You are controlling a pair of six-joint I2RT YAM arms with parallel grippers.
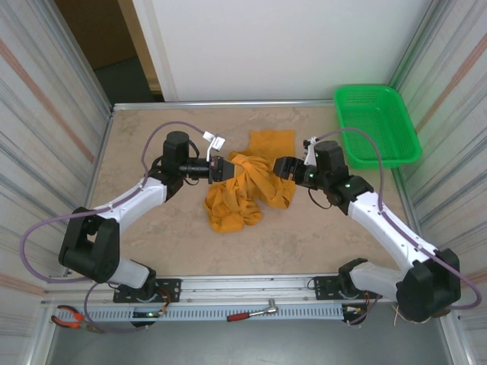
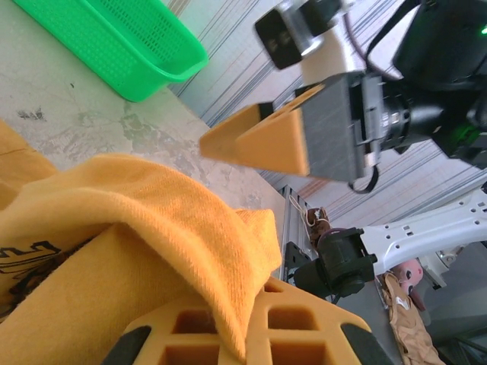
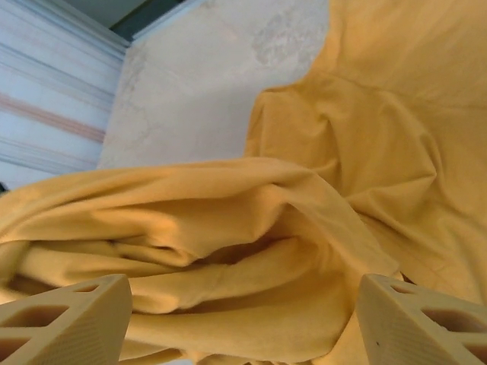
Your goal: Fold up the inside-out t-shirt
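The inside-out t-shirt [image 1: 243, 194] lies bunched in a mustard-orange heap mid-table, one flat part reaching toward the back [image 1: 272, 141]. My left gripper [image 1: 226, 169] is at the heap's upper left edge, shut on a fold of the t-shirt [image 2: 152, 228] that drapes over its fingers [image 2: 304, 327]. A bit of dark print shows at the left [image 2: 23, 262]. My right gripper [image 1: 278, 166] faces it from the heap's right side, open. Its fingers [image 3: 68, 319] stand wide apart, with loose folds of the t-shirt [image 3: 266, 228] lying between them. From the left wrist, the right gripper [image 2: 259, 141] hangs just above the cloth.
A green basket [image 1: 377, 125] stands at the back right corner and appears as the green basket [image 2: 114, 46] from the left wrist. Pliers [image 1: 68, 318] and a ratchet [image 1: 255, 312] lie on the rail at the near edge. Corrugated walls flank the table on both sides.
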